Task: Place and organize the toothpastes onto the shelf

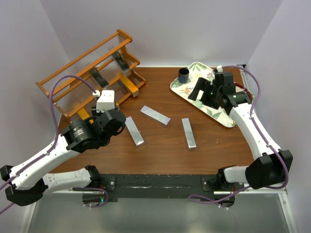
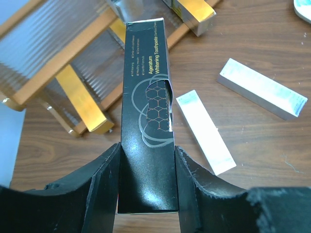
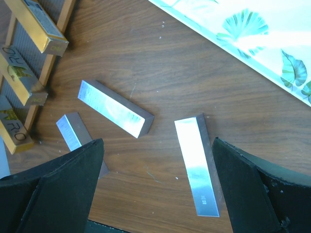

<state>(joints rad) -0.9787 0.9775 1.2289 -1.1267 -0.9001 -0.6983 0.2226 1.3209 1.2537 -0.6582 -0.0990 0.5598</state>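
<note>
Left gripper [image 2: 147, 149]: clamped on black toothpaste carton [image 2: 146, 92], near table's [image 1: 160, 158] left edge.
Right gripper [image 3: 158, 143]: spread wide, seemingly over tray [image 1: 228, 119].
Silver cartons [image 1: 155, 115]: three, mid-table.

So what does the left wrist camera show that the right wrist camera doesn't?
Only the left wrist view: a black carton clamped in the left gripper, printed "Whitening Toothpaste". Only the right wrist view: the open right gripper and a third silver carton near it. Both: two silver cartons lying on the table, and gold cartons on the shelf.
</note>
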